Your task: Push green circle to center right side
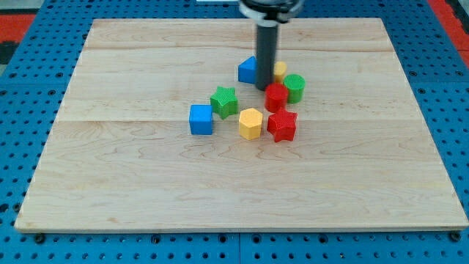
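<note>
Jawless, nothing grasped: my tip [264, 89] is sitting approx 9 o'clock of green circle [294, 87], w/ red block [275, 96] crowding between.

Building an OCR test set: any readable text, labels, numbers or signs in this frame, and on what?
None: no readable text anywhere.
Wooden board: bare grain, no markings.
Blocks, including the green circle, red star and blue cube: plain colour, no labels.
Blue pegboard: only holes.
Rod down to my tip: dark, unmarked.
</note>
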`<move>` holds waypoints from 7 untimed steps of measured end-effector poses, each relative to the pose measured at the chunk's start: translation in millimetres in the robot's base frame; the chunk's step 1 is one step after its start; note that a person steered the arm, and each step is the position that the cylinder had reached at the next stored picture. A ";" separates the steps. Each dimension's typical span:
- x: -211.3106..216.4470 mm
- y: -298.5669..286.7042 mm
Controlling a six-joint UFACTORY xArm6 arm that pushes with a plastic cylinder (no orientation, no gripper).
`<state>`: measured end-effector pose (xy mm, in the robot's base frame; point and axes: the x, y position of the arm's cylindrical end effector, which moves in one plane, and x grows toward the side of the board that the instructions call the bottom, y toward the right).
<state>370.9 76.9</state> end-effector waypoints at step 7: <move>-19.6 79.2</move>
<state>351.3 156.1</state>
